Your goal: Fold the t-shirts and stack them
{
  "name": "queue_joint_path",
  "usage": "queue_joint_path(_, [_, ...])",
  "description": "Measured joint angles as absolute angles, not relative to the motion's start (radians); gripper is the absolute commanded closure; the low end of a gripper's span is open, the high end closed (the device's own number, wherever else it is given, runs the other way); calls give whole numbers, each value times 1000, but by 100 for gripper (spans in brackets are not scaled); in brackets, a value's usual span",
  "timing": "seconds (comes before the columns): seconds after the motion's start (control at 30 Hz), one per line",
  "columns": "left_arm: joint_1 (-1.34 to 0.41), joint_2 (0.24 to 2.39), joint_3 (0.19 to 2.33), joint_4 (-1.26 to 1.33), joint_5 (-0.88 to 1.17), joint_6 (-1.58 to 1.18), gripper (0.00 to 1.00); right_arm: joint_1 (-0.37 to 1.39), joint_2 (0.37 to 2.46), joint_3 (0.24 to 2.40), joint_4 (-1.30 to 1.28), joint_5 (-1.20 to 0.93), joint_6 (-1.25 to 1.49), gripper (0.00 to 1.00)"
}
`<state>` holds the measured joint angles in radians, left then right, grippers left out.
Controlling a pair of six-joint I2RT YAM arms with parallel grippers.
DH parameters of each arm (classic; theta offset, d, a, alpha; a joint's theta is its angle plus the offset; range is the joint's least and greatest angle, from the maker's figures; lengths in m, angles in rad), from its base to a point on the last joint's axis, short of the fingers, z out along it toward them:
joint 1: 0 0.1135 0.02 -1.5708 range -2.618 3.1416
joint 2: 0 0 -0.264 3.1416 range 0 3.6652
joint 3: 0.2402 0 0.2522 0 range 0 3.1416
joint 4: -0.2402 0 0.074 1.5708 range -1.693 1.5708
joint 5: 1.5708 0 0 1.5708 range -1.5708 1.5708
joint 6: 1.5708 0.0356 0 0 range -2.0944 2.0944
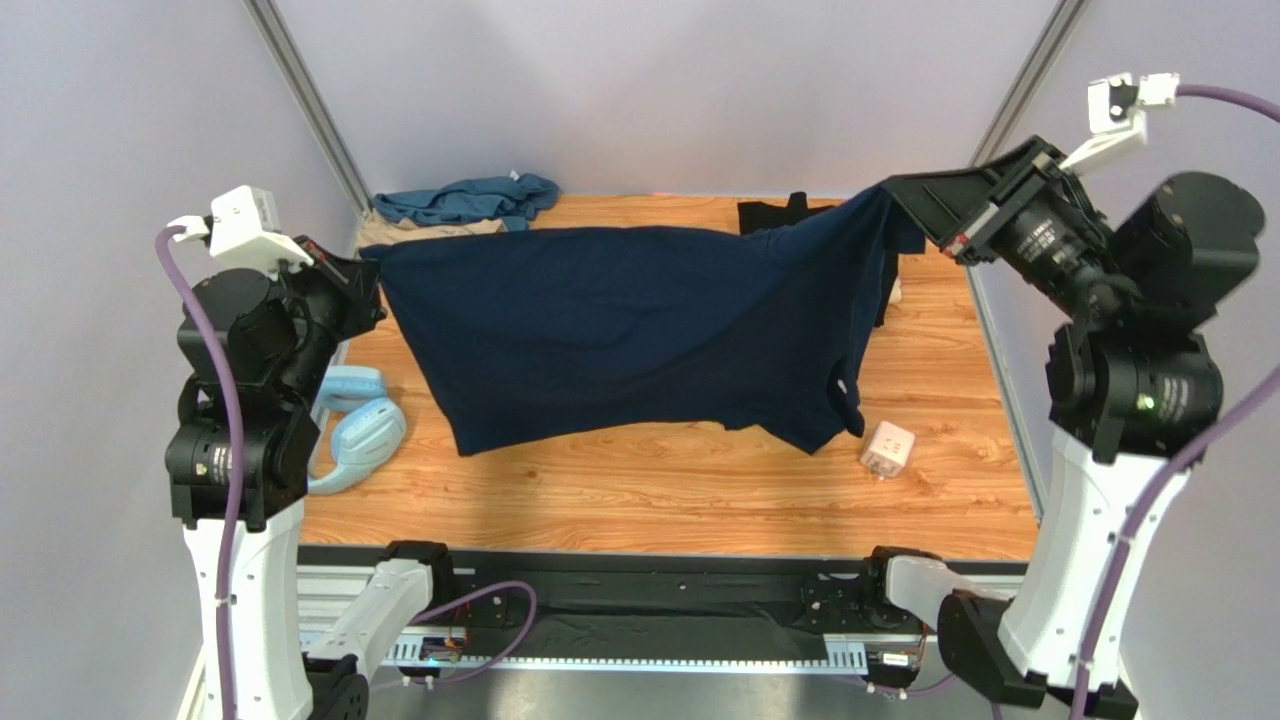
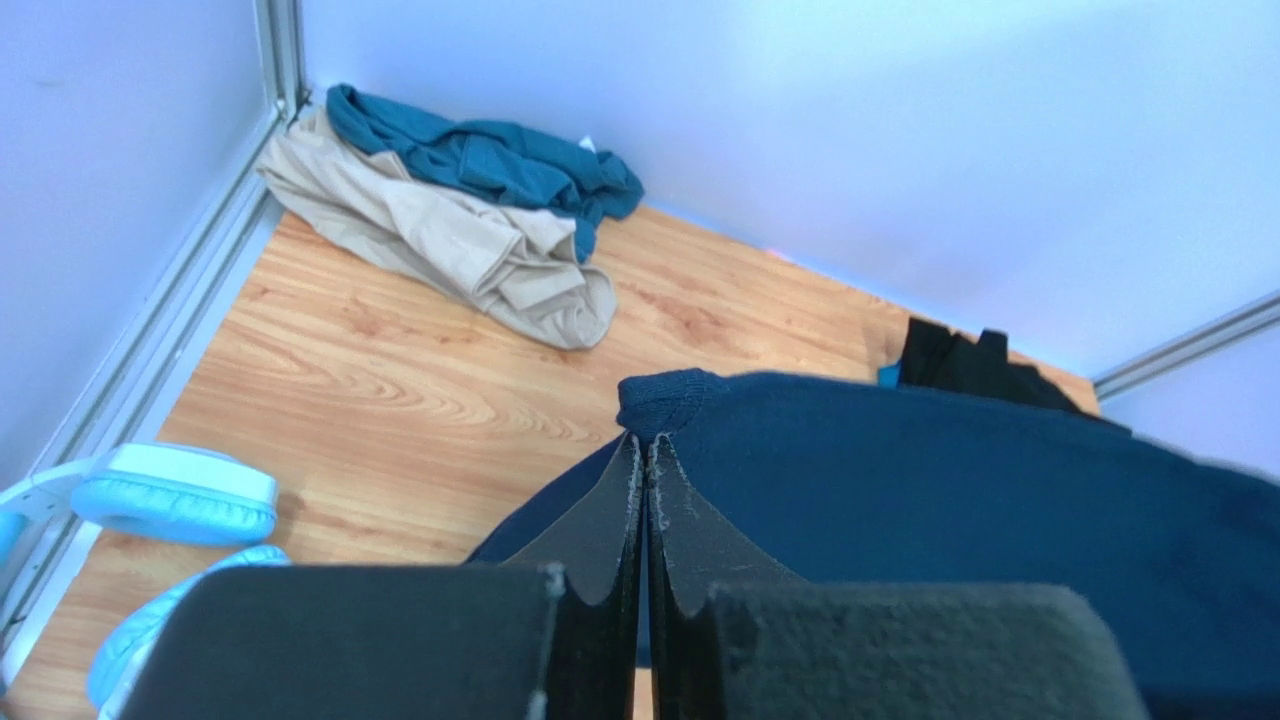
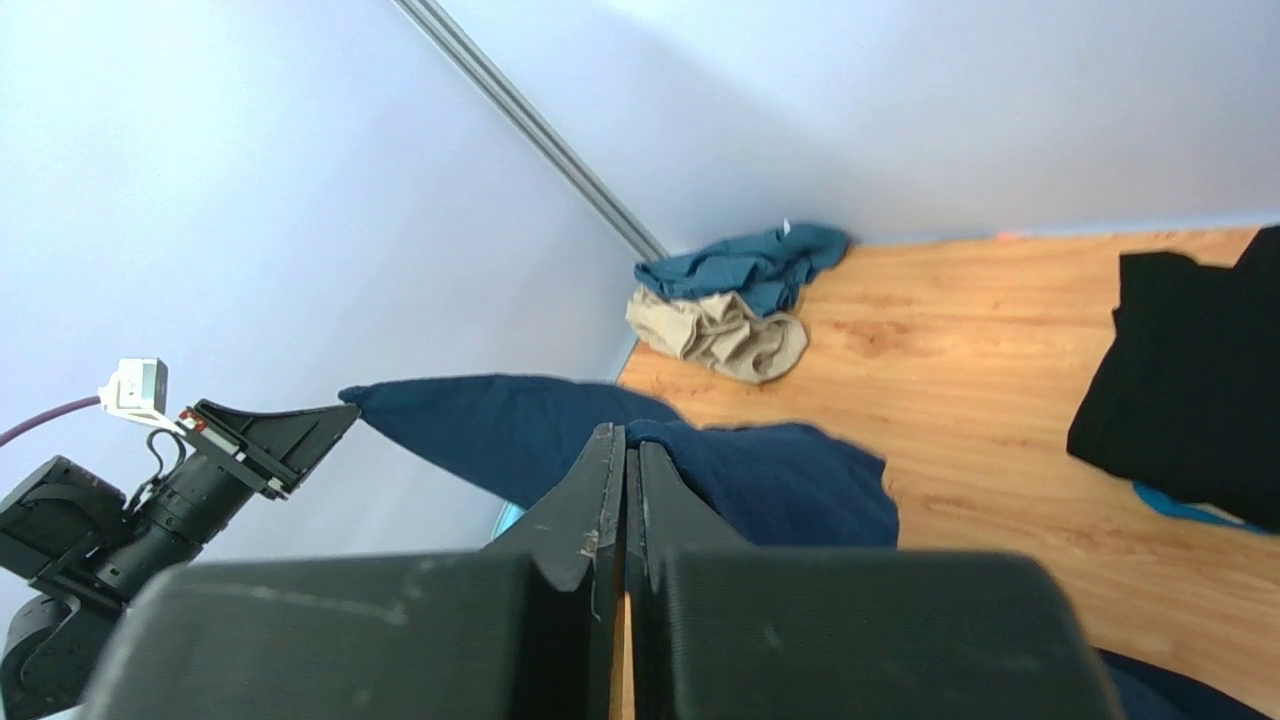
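Navy-blue soft cloth t-shirt (image 1: 631, 323) hung lengthwise between left gripper (image 1: 365, 270) and right gripper (image 1: 905, 195), each clamped on an end at its fingertips; lower edge probably clear of wooden tabletop (image 1: 676, 488).

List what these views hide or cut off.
Top view: the raised navy t-shirt covers the table beneath it and most of the black t-shirt.
Top view: the tan t-shirt is a sliver under the teal t-shirt.
Right wrist view: the frame edge cuts off the black t-shirt.
Left wrist view: the left edge cuts off the headphones.
Top view: the white cube has markings too small to read.
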<state>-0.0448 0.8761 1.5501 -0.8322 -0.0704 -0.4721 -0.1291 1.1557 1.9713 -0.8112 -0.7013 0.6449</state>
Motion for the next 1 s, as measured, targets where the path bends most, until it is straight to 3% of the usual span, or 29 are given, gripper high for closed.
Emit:
queue_joint_path(0.37, [-76,899,1692,-912,-172,-490,100,-140,1129,2190,-849,-564,654,100])
queue_joint_path(0.63, [-79,826,1763,-926,-268,-485,100,-141,1118,2202,-886,-526,636,100])
queue_joint_path(0.8, [-79,823,1699,-904,-291,-485,100,-141,1132,2144,-899,-501,624,100])
queue_joint_path(1.0, [-80,990,1560,-854,-303,-485,100,-141,1249,2111,-927,-461,607,100])
